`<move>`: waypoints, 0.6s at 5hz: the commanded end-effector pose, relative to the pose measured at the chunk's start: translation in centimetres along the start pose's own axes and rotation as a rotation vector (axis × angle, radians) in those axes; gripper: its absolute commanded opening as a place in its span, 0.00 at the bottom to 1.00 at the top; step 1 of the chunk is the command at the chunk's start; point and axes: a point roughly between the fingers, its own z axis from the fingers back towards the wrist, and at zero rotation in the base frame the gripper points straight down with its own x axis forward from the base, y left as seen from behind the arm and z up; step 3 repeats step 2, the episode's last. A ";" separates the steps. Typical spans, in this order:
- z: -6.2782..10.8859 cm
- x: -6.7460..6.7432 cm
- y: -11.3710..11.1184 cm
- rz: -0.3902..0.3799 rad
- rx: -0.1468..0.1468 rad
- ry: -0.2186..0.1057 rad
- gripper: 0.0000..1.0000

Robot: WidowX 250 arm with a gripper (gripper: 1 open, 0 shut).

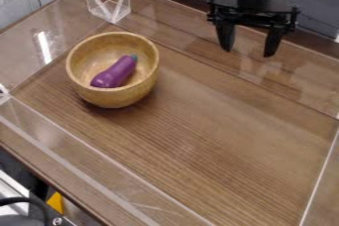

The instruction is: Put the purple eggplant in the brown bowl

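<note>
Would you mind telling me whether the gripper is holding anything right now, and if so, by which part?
Nothing is held. The gripper is open and empty over the back of the table, while the purple eggplant lies inside the brown bowl.

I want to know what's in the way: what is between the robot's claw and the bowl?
Nothing. In the camera view only bare wooden table lies between the open gripper and the bowl, which holds the eggplant.
</note>
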 end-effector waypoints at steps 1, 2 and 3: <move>3.0 1.0 -0.7 0.000 -0.021 -0.090 1.00; 2.8 1.2 -0.6 0.100 -0.006 -0.108 1.00; 2.8 1.2 -0.6 0.100 -0.006 -0.108 1.00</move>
